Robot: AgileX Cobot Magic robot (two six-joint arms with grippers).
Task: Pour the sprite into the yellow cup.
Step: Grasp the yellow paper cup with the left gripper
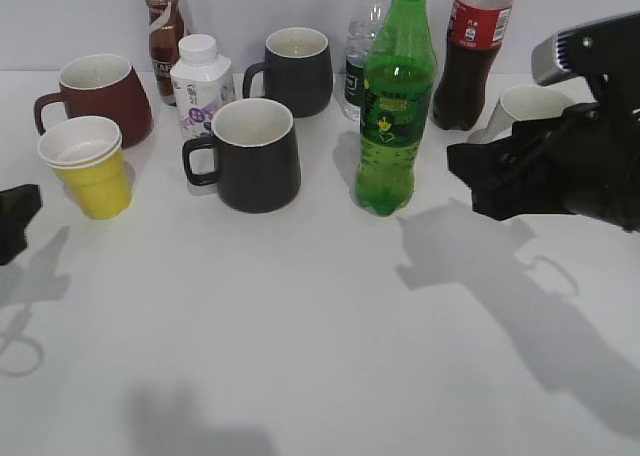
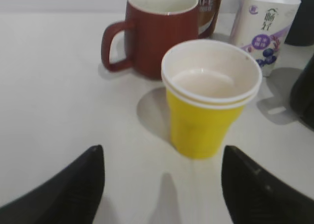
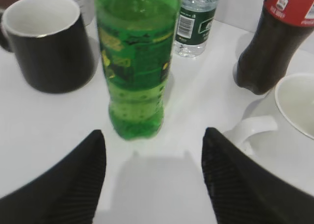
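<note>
Both tools spread, empty: right tool [image 3: 153, 177] to the right of sprite [image 3: 136, 62], left tool [image 2: 162, 184] facing yellow cup [image 2: 208, 103], pre-grasp.

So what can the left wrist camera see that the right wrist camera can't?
Only the left wrist view shows the yellow cup, standing empty just ahead of the open left tool, with the dark red mug and a white carton behind it.

Only the right wrist view shows the sprite, upright in front of the open right tool, plus a water bottle, a cola bottle and a white mug.

Both show the white table and two dark fingers spread apart, touching nothing.
</note>
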